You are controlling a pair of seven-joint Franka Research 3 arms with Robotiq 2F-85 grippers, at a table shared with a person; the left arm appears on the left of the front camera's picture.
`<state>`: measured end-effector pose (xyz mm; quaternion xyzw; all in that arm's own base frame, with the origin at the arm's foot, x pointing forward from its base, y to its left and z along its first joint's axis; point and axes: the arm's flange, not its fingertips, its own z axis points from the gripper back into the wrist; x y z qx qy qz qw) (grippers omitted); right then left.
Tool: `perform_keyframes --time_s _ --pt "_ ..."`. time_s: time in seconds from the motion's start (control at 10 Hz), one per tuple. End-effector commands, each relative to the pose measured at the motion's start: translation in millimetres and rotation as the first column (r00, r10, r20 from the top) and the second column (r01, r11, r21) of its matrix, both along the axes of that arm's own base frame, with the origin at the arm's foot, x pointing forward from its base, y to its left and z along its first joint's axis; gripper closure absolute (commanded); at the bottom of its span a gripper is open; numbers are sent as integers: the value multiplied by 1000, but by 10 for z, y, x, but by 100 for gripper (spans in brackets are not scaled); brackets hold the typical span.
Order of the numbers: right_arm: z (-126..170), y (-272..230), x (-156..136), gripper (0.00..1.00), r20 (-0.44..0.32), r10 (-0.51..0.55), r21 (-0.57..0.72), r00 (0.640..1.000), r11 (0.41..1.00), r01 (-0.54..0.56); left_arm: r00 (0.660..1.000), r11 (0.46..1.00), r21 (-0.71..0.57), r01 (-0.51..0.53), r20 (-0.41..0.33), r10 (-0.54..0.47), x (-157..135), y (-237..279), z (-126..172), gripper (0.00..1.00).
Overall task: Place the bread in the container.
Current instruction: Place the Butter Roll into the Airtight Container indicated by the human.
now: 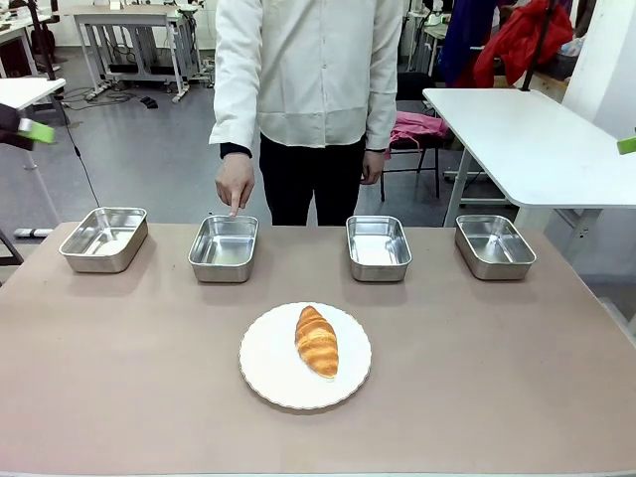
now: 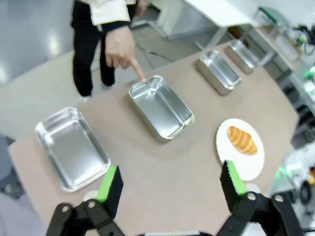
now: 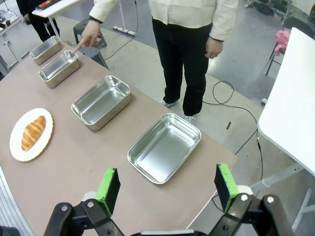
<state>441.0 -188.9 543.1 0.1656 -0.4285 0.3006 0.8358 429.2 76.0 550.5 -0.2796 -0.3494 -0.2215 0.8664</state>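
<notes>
A: At the lower centre of the front view, what is lying on the white plate (image 1: 266, 373)?

B: The bread (image 1: 316, 341) is resting there, well apart from the row of pans. A person's hand (image 1: 236, 183) is pointing down at the container (image 1: 223, 248), second from the left.

A: And the grippers?

B: The left gripper (image 2: 170, 179) is hanging above the table with its fingers spread, gripping nothing. The right gripper (image 3: 167, 184) is likewise holding its fingers wide apart, empty.

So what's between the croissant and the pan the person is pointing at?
In the front view, just the bare edge of the white plate that the croissant sits on, then bare brown table up to the pan.
</notes>
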Motion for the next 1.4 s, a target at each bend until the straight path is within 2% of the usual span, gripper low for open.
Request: perform_keyframes --time_s 0.0,0.3,0.4,0.6,0.7,0.8,1.1,1.2,1.3 --pt "5 7 4 0 5 4 6 1000 1000 -4 968 981 63 -185 -163 193 9 -745 -66 0" --pt "5 7 4 0 5 4 6 1000 1000 -4 912 946 232 -224 -291 288 64 -1989 -423 0" --pt "5 7 4 0 5 4 6 1000 1000 -4 914 946 269 -181 -309 263 17 -2361 -555 0" --pt "5 7 4 0 5 4 6 1000 1000 -4 884 949 306 -82 -417 211 -121 -2836 -810 0" --pt "5 7 4 0 5 4 6 1000 1000 -4 879 951 302 -66 -433 198 -129 -2907 -863 0" --pt "5 7 4 0 5 4 6 1000 1000 -4 903 944 304 -124 -360 235 -194 -2838 -909 0" --pt "5 7 4 0 5 4 6 1000 1000 -4 903 944 304 -124 -360 235 -194 -2838 -909 0" --pt "5 7 4 0 5 4 6 1000 1000 -4 894 949 295 -108 -390 222 -173 -2900 -922 0" --pt "5 7 4 0 5 4 6 1000 1000 -4 882 944 303 -129 -400 248 -303 -3064 -1005 0"
